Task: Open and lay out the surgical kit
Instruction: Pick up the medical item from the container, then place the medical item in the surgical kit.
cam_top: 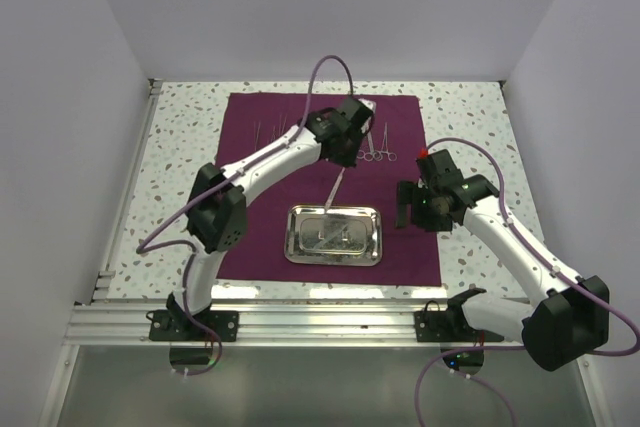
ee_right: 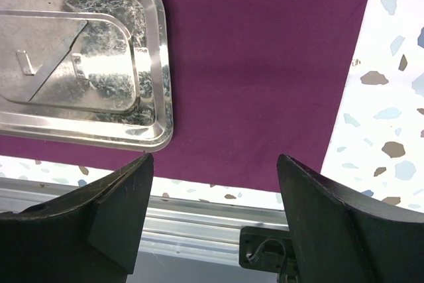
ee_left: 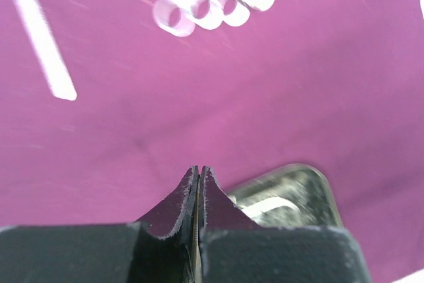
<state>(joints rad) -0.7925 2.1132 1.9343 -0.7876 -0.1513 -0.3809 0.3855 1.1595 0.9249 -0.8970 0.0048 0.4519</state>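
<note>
Surgical kit is unwrapped. The maroon cloth (cam_top: 400, 117) lies spread flat on the speckled table (cam_top: 180, 147). The steel tray (cam_top: 292, 234) sits on the cloth's near half, roughly centred, long side across.

Ring-handled forceps (cam_top: 378, 152) lie in a row on the cloth beyond the tray, right of centre, rings toward the near side. A few thin straight instruments (cam_top: 270, 130) lie on the far-left part of the cloth, well apart from the forceps.

Left gripper (cam_top: 347, 163) hangs over the cloth between forceps and tray, just left of the forceps. A thin silver instrument (cam_top: 336, 190) slants from it down to the tray's far rim. Left wrist view: left gripper (ee_left: 199, 170) has its jaws pressed together with a pale sliver pinched between them, so it grips that instrument. Blurred forceps rings (ee_left: 218, 8) show at the top and a tray corner (ee_left: 298, 183) low right, over cloth (ee_left: 265, 97).

Right gripper (cam_top: 404, 205) hovers above the cloth just right of the tray, not touching it. Right wrist view: right gripper (ee_right: 213, 164) has its jaws spread wide with nothing between them. Tray rim (ee_right: 162, 64) is at upper left, cloth (ee_right: 265, 64) below the fingers, table (ee_right: 391, 97) to the right, and the aluminium rail (ee_right: 199, 220) at the bottom.

Tray interior is mirror-bright; I cannot tell its contents.
</note>
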